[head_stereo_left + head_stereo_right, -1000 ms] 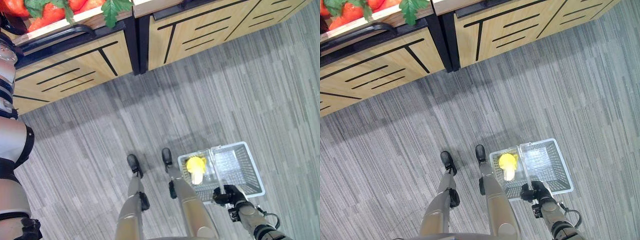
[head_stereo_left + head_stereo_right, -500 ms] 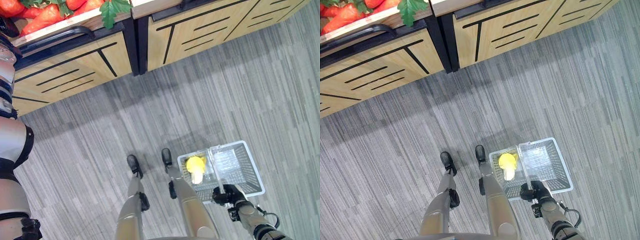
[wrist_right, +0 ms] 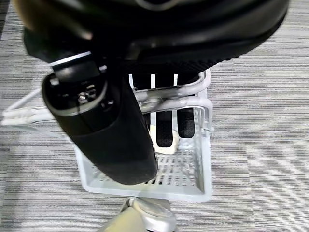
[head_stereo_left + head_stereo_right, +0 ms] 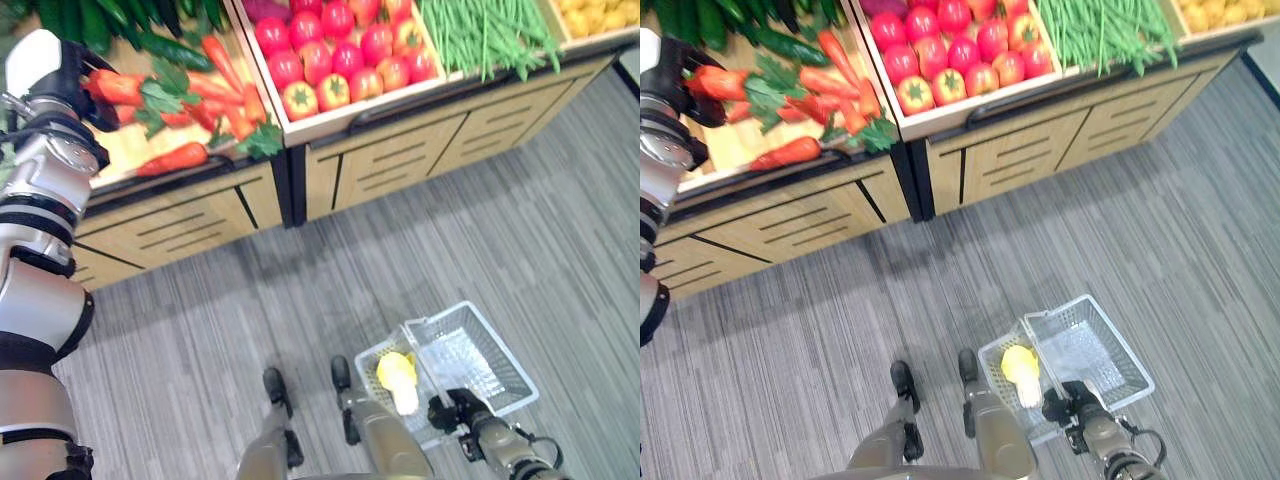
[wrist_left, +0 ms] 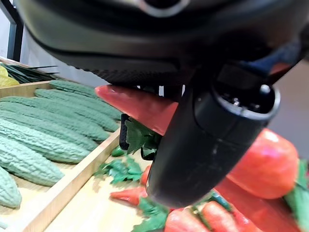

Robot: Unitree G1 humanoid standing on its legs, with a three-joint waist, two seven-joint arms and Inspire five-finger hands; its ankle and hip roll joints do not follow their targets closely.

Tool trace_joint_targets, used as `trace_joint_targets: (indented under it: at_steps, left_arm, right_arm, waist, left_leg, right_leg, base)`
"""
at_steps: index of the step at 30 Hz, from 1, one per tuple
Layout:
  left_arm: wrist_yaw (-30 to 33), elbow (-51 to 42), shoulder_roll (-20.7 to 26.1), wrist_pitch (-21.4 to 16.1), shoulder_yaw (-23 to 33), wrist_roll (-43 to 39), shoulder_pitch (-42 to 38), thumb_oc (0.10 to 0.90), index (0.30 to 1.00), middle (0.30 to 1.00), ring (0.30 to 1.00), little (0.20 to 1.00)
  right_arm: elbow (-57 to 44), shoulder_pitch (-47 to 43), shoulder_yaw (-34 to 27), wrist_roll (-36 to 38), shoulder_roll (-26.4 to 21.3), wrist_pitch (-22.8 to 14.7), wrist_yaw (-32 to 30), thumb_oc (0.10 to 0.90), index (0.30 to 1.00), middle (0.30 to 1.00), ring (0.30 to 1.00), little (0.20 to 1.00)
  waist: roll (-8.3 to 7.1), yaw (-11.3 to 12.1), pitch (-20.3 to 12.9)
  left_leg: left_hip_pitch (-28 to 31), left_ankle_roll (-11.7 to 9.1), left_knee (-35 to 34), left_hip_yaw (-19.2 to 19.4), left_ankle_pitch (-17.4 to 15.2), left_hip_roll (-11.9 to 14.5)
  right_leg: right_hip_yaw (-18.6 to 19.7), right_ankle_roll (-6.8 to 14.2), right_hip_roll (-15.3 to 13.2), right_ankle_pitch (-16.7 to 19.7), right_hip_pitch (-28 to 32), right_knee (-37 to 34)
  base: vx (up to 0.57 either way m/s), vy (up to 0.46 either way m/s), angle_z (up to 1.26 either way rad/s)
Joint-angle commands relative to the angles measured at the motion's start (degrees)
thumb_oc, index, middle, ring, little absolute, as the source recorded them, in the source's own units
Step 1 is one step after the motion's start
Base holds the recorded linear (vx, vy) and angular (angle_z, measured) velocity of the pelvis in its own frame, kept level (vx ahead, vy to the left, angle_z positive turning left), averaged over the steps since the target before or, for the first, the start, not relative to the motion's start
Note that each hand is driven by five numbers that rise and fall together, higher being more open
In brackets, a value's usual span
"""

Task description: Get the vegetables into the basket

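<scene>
Gripping carrot [image 5: 140,104] over crate: left hand [image 4: 62,85]; right hand [image 4: 1068,401] curled round basket [image 4: 1110,345] handle.

Wooden produce stand [image 4: 970,150] runs across 12 o'clock, with dark-lined drawer fronts below. Bins on it: carrots [image 4: 810,95] with green tops at 11 o'clock, cucumbers [image 4: 710,20] beyond them, tomatoes [image 4: 955,50] at 12, green beans [image 4: 1105,30] at 1 o'clock, yellow produce [image 4: 1210,12] at the far corner.

Left hand [image 4: 685,75] at 10 o'clock, over the carrot bin, fingers curled round a carrot [image 4: 722,82].

White plastic basket [image 4: 1110,345] on the grey striped floor [image 4: 1090,230] at 5 o'clock, a yellow vegetable [image 4: 1018,364] lying inside. Right hand [image 4: 1068,402] closed on the basket's handle [image 4: 1038,352] at its near rim.
</scene>
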Motion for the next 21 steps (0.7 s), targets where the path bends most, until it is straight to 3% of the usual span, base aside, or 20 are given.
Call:
trace_joint_targets:
  at_steps: [1, 7, 10, 11, 12, 13, 16, 17, 18, 20, 21]
  left_arm:
    - [1.8, 1.8, 1.5, -3.1, 6.0, -1.6, -4.5, 0.4, 0.3, 0.3, 0.3, 0.3]
    - [1.6, -7.9, 0.5, -4.8, 11.8, -5.4, 5.3, 0.4, 0.3, 0.3, 0.3, 0.3]
    - [0.5, -16.5, 0.8, -5.9, 15.4, -6.2, 12.8, 0.4, 0.3, 0.3, 0.3, 0.3]
    - [0.7, -23.2, 1.1, -6.4, 18.2, -5.6, 18.4, 0.4, 0.3, 0.3, 0.3, 0.3]
    - [0.7, -23.5, 1.1, -6.2, 18.6, -5.5, 18.8, 0.4, 0.3, 0.3, 0.3, 0.3]
    - [-0.1, -30.5, 0.7, -6.9, 21.7, -5.6, 25.2, 0.4, 0.3, 0.3, 0.3, 0.3]
    - [-0.7, -36.9, -0.3, -7.0, 25.1, -5.4, 31.3, 0.4, 0.3, 0.3, 0.3, 0.3]
    - [-1.1, -44.0, -2.7, -8.0, 29.0, -7.3, 37.9, 0.4, 0.3, 0.3, 0.3, 0.3]
    - [-1.1, -44.4, -2.7, -7.8, 29.5, -7.2, 38.5, 0.4, 0.3, 0.3, 0.3, 0.3]
    - [-2.4, -53.2, -5.7, -8.8, 34.3, -9.0, 47.1, 0.4, 0.3, 0.3, 0.3, 0.3]
    - [-3.6, -61.1, -11.2, -9.2, 38.0, -9.6, 55.4, 0.4, 0.3, 0.3, 0.3, 0.3]
  right_arm:
    - [2.6, 6.4, -2.4, -1.4, -1.9, 0.9, -0.1, 0.4, 0.3, 0.3, 0.3, 0.3]
    - [3.6, 6.3, -3.9, -2.3, -1.1, 1.4, -0.3, 0.4, 0.3, 0.3, 0.3, 0.3]
    - [4.0, 6.5, -5.5, -2.8, -0.7, 1.7, -0.5, 0.4, 0.3, 0.3, 0.3, 0.3]
    - [4.2, 6.4, -6.2, -3.4, 0.1, 1.7, -0.5, 0.4, 0.3, 0.3, 0.3, 0.3]
    - [4.2, 6.4, -6.1, -3.4, 0.0, 1.7, -0.5, 0.4, 0.3, 0.3, 0.3, 0.3]
    - [4.0, 6.6, -6.9, -4.0, 0.5, 1.9, -0.7, 0.4, 0.3, 0.3, 0.3, 0.3]
    - [3.7, 6.7, -7.6, -4.4, 0.9, 1.9, -0.8, 0.4, 0.3, 0.3, 0.3, 0.3]
    - [3.3, 6.5, -8.2, -5.3, 1.3, 2.1, -0.9, 0.4, 0.3, 0.3, 0.3, 0.3]
    - [3.3, 6.5, -8.0, -5.3, 1.1, 2.1, -0.9, 0.4, 0.3, 0.3, 0.3, 0.3]
    - [2.4, 6.9, -8.7, -6.4, 1.5, 2.2, -0.9, 0.4, 0.3, 0.3, 0.3, 0.3]
    - [1.7, 7.6, -8.8, -7.9, 2.0, 2.3, -0.9, 0.4, 0.3, 0.3, 0.3, 0.3]
  waist:
    - [-1.39, -0.6, -2.1]
    - [-0.71, 0.1, -3.9]
    - [-0.55, 0.6, -4.8]
    - [-0.64, 1.0, -5.2]
    - [-0.55, 0.9, -5.2]
    - [-0.77, 1.3, -5.5]
    - [-0.75, 1.4, -5.9]
    - [-1.06, 2.1, -6.2]
    - [-0.93, 1.9, -6.2]
    - [-1.17, 2.3, -6.5]
    - [-1.44, 2.9, -7.1]
  left_leg:
    - [7.2, -0.2, 0.2, 0.5, -9.6, -3.2]
    - [12.6, -0.1, 0.2, 0.3, -10.3, -3.2]
    - [15.3, 0.0, 0.2, 0.3, -10.8, -3.4]
    - [16.8, 0.1, 0.2, 0.1, -10.9, -3.4]
    - [16.9, 0.1, 0.2, 0.1, -11.0, -3.4]
    - [18.4, 0.3, 0.2, 0.3, -11.4, -3.4]
    - [19.9, 0.4, 0.2, 0.3, -11.7, -3.5]
    - [21.3, 0.6, 0.2, 0.1, -12.0, -3.6]
    - [21.4, 0.6, 0.2, 0.1, -12.0, -3.6]
    - [23.4, 0.9, 0.2, 0.1, -12.7, -3.8]
    - [25.3, 1.3, 0.2, 0.1, -13.4, -3.9]
  right_leg:
    - [-0.8, 6.1, -1.4, 3.5, 8.7, -13.2]
    - [-1.3, 5.8, -1.3, 1.8, 14.3, -13.2]
    - [-1.6, 5.8, -1.2, 1.0, 17.0, -13.2]
    - [-1.8, 5.7, -1.3, 0.6, 18.7, -13.2]
    - [-1.8, 5.7, -1.3, 0.6, 18.8, -13.2]
    - [-2.0, 5.5, -1.3, 0.2, 20.2, -13.2]
    - [-2.1, 5.4, -1.2, -0.2, 21.9, -13.2]
    - [-2.2, 5.3, -1.2, -0.6, 23.4, -13.2]
    - [-2.2, 5.3, -1.2, -0.7, 23.5, -13.2]
    - [-2.1, 5.2, -1.2, -1.2, 25.5, -13.2]
    - [-2.2, 5.0, -1.2, -1.9, 27.5, -13.2]
  base:
    - [-0.05, -0.026, 0.01]
    - [-0.05, -0.027, 0.04]
    - [-0.08, -0.02, 0.06]
    - [-0.05, -0.009, 0.07]
    - [-0.09, -0.014, 0.03]
    - [-0.05, -0.004, 0.01]
    - [-0.06, -0.007, 0.02]
    - [-0.07, -0.006, -0.01]
    - [-0.06, 0.0, 0.02]
    - [-0.07, 0.015, 0.18]
    - [-0.07, 0.018, 0.19]
